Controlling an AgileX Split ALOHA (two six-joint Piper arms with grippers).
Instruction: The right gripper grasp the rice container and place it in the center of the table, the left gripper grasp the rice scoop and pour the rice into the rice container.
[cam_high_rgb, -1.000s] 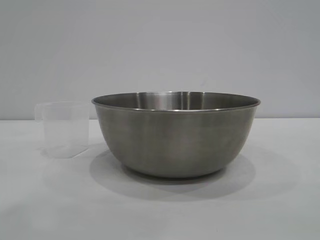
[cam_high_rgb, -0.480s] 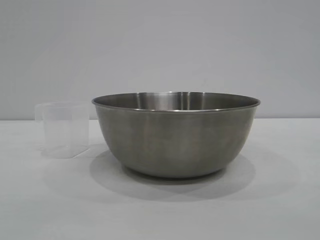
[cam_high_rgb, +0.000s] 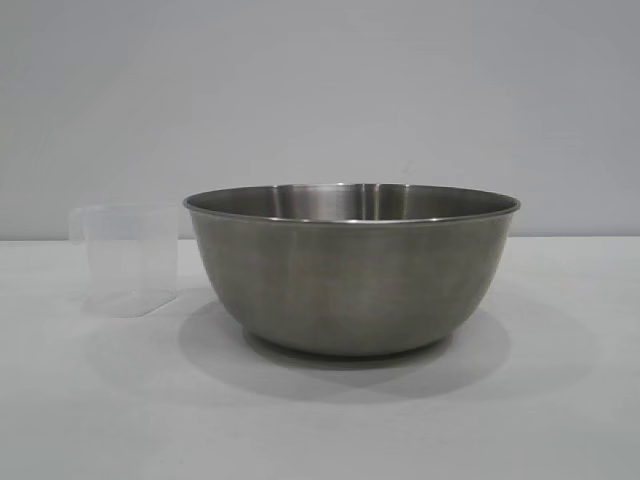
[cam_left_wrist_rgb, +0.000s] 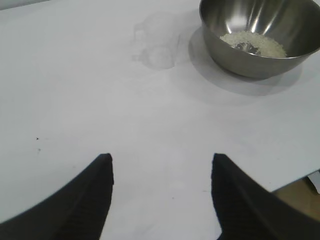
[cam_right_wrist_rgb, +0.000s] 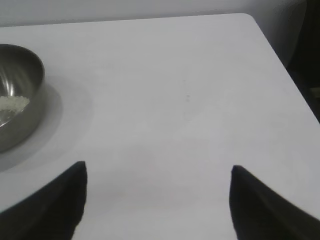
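The rice container (cam_high_rgb: 352, 270), a big steel bowl, stands upright in the middle of the white table (cam_high_rgb: 320, 420). Rice (cam_left_wrist_rgb: 254, 44) lies as a small off-white heap on its bottom; the bowl (cam_right_wrist_rgb: 17, 95) and a little rice (cam_right_wrist_rgb: 12, 104) also show in the right wrist view. The rice scoop (cam_high_rgb: 128, 258), a clear plastic cup, stands upright and looks empty just left of the bowl; it shows faintly (cam_left_wrist_rgb: 157, 42) from the left wrist. My left gripper (cam_left_wrist_rgb: 162, 160) hangs open over bare table, well apart from both. My right gripper (cam_right_wrist_rgb: 157, 169) is open wide over bare table, away from the bowl.
The table's far corner and side edge (cam_right_wrist_rgb: 260, 35) show in the right wrist view, with dark floor beyond. The table's edge (cam_left_wrist_rgb: 300, 177) also shows from the left wrist. A plain grey wall (cam_high_rgb: 320, 90) stands behind the table.
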